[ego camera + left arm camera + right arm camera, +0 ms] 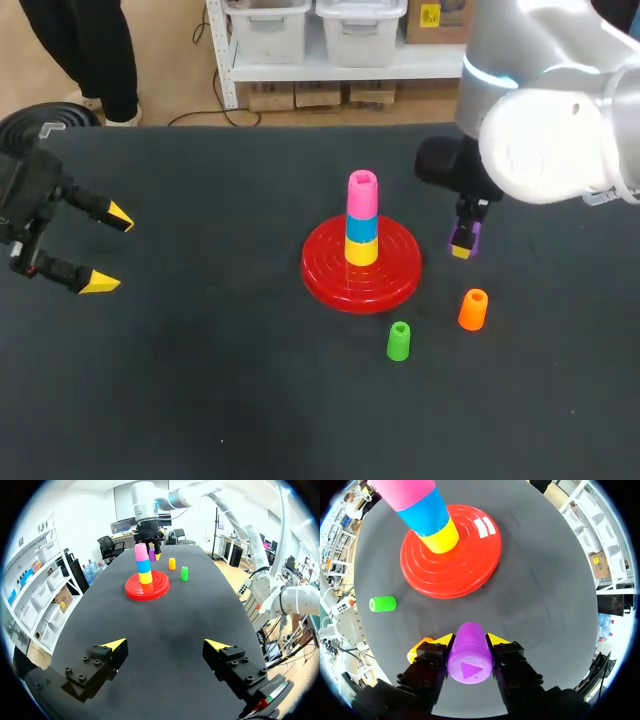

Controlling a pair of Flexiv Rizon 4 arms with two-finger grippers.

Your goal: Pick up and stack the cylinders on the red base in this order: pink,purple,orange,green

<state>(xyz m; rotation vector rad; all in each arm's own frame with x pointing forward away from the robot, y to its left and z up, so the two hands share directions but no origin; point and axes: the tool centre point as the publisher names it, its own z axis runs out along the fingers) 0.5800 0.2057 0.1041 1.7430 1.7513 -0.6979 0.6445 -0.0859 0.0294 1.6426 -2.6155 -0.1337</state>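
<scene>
The right arm comes in over the far right of the dark matte table top [200, 400], and its right gripper [470, 639] is clamped on a small purple plastic cylinder [468, 236], one yellow-tipped finger pressing each side of it. The cylinder sits just off the right edge of the round, ridged red plastic base [325, 272], close to it but not over it. On the middle of that base stands a stack of three cylinders: a yellow one at the bottom, a blue one on top of that, and the pink plastic cylinder [362, 193] at the top with its open end facing up. The small orange plastic cylinder [473, 309] stands on the table near the base's front right, and the small green plastic cylinder [399, 341] stands just in front of the base, a little apart from the orange one. Over at the left edge of the table the left gripper [110, 250] hangs with its fingers spread wide and nothing between them, well away from the base
</scene>
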